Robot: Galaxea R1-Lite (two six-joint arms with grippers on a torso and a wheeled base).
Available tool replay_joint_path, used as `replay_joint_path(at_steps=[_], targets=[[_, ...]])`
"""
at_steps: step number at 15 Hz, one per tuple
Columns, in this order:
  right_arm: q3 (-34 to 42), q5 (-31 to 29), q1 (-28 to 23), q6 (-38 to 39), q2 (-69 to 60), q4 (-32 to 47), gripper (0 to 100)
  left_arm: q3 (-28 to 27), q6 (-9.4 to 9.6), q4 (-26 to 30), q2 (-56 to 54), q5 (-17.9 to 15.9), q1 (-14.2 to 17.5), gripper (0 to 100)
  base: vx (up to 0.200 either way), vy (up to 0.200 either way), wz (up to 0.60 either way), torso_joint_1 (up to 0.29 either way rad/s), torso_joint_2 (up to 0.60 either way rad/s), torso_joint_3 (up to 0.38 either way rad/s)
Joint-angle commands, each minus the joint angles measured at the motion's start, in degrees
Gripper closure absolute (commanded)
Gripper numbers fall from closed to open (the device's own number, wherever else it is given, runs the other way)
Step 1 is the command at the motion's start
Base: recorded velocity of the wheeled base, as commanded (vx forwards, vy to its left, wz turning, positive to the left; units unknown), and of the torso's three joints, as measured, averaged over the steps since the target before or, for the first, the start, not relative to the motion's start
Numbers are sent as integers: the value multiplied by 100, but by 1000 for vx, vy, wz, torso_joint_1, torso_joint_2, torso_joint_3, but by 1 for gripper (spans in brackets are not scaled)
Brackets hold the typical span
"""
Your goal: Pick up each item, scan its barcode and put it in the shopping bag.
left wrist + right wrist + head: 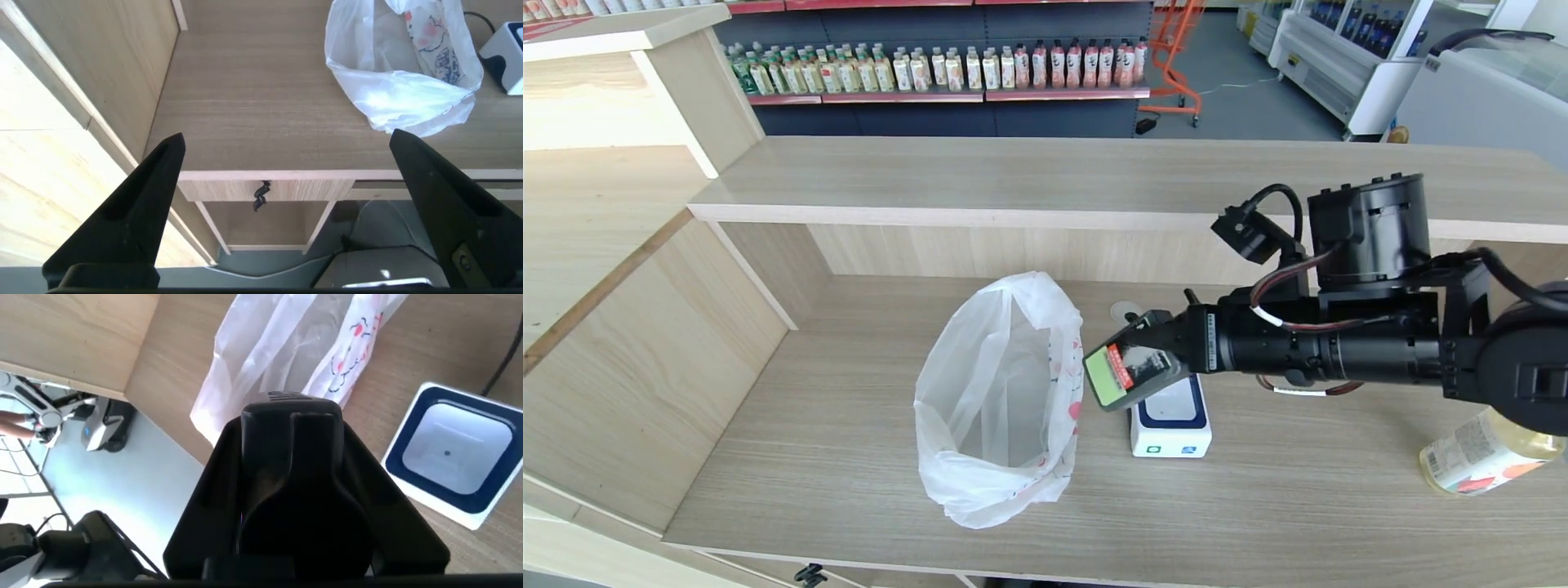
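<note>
right gripper: pinching a pack, held above the scanner at its 10 o'clock corner. bag: at 9 o'clock of the scanner, mouth open, rim slack. risk: the pack's leading edge could catch the rim and fold the mouth shut; a release short of the opening could drop it on the table. left gripper: spread, empty, near the table's front edge. bottle: at 4 o'clock.
</note>
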Motion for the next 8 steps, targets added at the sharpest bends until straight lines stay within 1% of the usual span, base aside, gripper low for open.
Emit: replay_joint_path(at_steps=[1,3,5,8], targets=[[-419,14,131,36,855,-39,100,-1,-1,0,9,1,1,0,0,0,0,0,0,0],[-638,14,166,27,1364,-338,100,-1,-1,0,9,1,1,0,0,0,0,0,0,0],[-682,32,228,1,1654,-531,100,-1,-1,0,9,1,1,0,0,0,0,0,0,0],[-735,40,263,-26,2155,-1059,100,-1,-1,0,9,1,1,0,0,0,0,0,0,0]])
